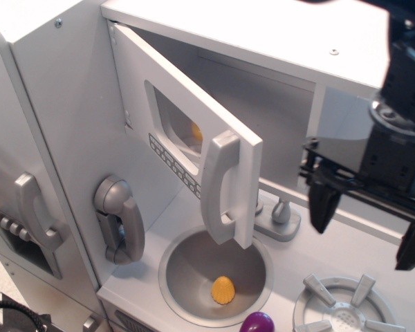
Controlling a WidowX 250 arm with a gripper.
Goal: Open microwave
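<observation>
The microwave [263, 104] is a grey box high in the toy kitchen. Its flat door [183, 149] stands swung open toward me, hinged at the left. The door shows a rounded window, a strip of small buttons and a vertical grey handle [220, 187]. My black gripper [368, 225] hangs at the right, well away from the handle. Its two fingers [324, 202] are spread wide and hold nothing. The microwave cavity behind the door is open to view.
A round sink [218, 275] with a yellow object [223, 290] lies below the door. A grey tap [280, 218] stands behind it. A burner [342, 308] sits at the lower right, a purple object [257, 323] at the bottom edge. A toy phone [121, 221] hangs left.
</observation>
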